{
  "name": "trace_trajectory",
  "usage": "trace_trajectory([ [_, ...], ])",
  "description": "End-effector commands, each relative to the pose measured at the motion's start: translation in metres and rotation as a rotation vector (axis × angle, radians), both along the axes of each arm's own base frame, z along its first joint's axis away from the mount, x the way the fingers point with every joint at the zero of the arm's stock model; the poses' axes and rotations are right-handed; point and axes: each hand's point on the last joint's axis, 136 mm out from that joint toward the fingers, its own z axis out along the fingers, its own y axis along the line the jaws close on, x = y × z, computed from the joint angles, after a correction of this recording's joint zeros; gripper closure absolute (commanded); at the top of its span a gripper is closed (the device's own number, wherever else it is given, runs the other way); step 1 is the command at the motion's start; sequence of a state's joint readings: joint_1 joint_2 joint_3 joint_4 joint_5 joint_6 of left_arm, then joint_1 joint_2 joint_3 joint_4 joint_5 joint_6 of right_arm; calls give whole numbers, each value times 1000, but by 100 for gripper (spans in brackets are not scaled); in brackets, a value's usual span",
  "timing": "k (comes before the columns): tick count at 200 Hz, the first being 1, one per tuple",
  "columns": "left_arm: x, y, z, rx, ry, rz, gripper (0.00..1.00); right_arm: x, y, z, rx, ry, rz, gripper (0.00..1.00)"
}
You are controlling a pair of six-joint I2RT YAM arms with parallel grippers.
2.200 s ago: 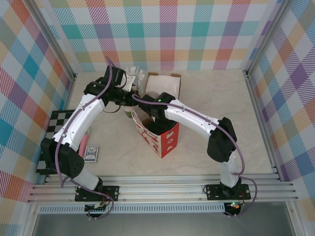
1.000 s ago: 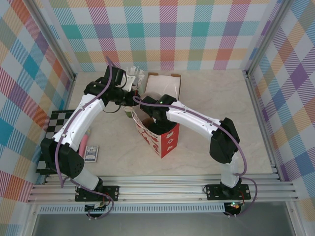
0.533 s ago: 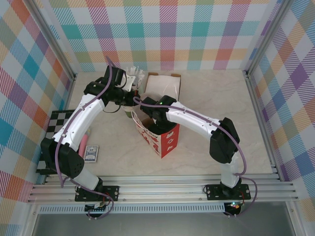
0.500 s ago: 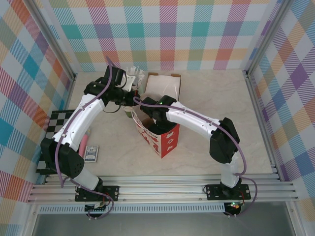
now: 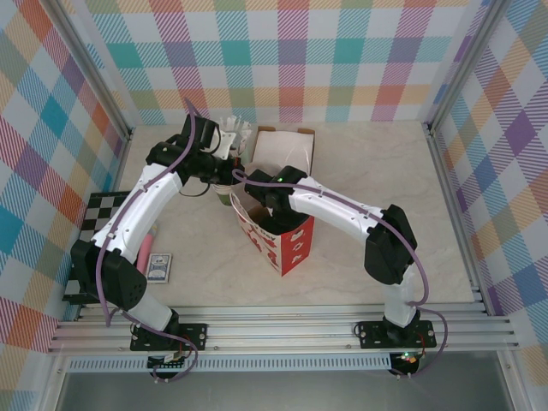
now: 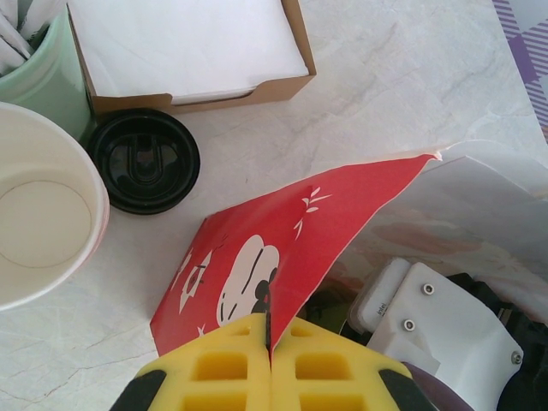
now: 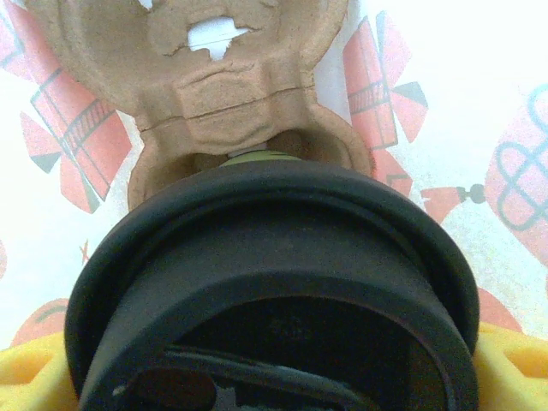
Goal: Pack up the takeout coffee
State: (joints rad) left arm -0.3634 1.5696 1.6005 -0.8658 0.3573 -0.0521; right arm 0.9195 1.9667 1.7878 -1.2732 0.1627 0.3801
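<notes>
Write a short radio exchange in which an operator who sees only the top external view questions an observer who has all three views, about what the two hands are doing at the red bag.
Operator: My right arm covers the mouth of the red bag. What is the right hand carrying?
Observer: In the right wrist view the takeout coffee sits between its yellow pads, black lid towards the camera.
Operator: And the left hand, is it gripping anything?
Observer: Yes. In the left wrist view it is shut on the bag's red top edge.
</notes>
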Motion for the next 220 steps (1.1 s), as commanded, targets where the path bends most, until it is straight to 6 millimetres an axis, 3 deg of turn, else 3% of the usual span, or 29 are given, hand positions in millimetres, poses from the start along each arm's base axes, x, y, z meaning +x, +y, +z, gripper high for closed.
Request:
trace_trajectory([
  [1,-4,-1,-2,-6,16,-20,100,-5,-7,-4,-37,44,-8,43],
  [118,-1,-3,4,-33,7,-7,100,-7,-6,-6,-13,48,-9,43],
  [220,-10,3,6,-30,-9,9,100,-6,-3,-8,-2,50,-3,44],
])
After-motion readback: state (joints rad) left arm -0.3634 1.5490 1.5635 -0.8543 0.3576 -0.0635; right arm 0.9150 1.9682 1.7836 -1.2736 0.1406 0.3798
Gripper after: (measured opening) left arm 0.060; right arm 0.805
